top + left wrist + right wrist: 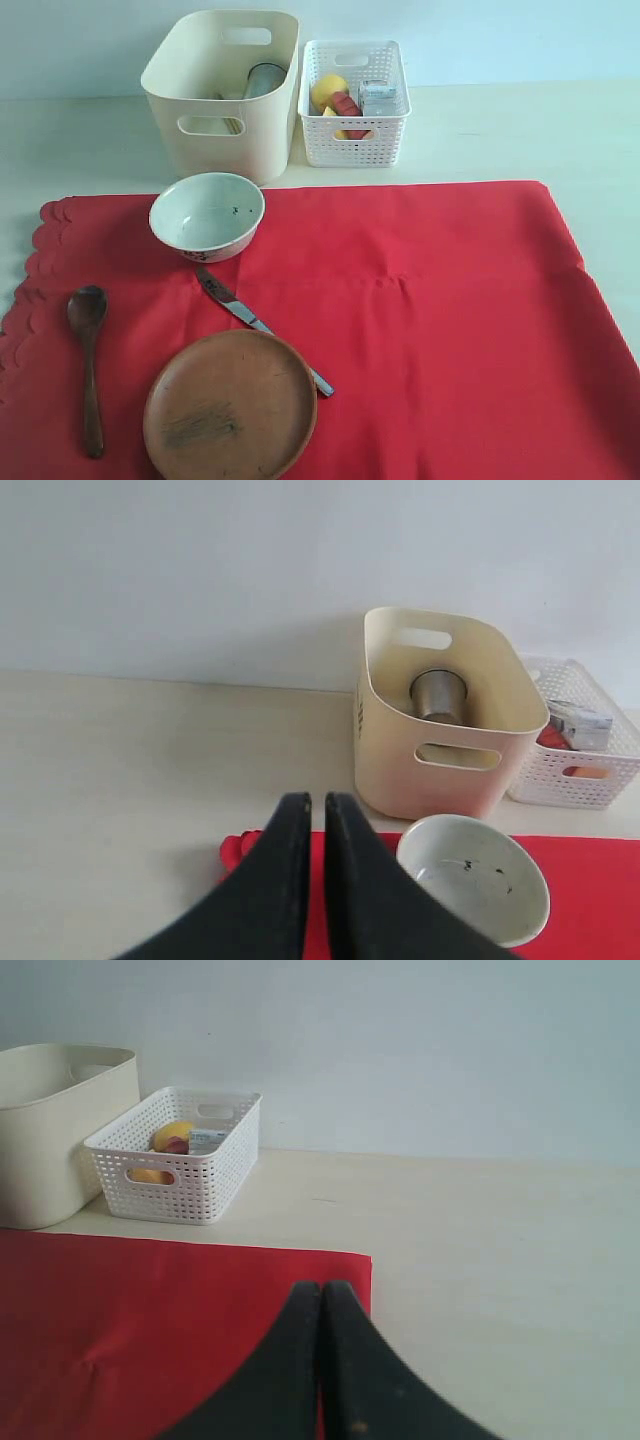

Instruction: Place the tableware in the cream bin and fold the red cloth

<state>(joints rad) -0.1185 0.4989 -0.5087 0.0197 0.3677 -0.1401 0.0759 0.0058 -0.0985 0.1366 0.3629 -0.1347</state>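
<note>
Pale table [500, 130] carries cloth [430, 300]; cup [262, 78] sits in bin [250, 140]. Bowl [207, 215], knife [245, 312], spoon [88, 350] and plate [230, 405] lie on cloth. Left gripper [317, 802] nearly closed, empty; right gripper [322, 1288] closed, empty. Recommend opening wide and pinching the bowl rim.

A staged test set-up, of the kind kept in a lab, is suggested rather than a lived-in home. A plain pale tabletop [500, 130] is set against a bare light wall [500, 40]. A meal setting is imitated on a red cloth [450, 300] with a bowl [207, 215] and plate [230, 405]; a cream bin [220, 150] and white basket [352, 140] are placed behind it.
</note>
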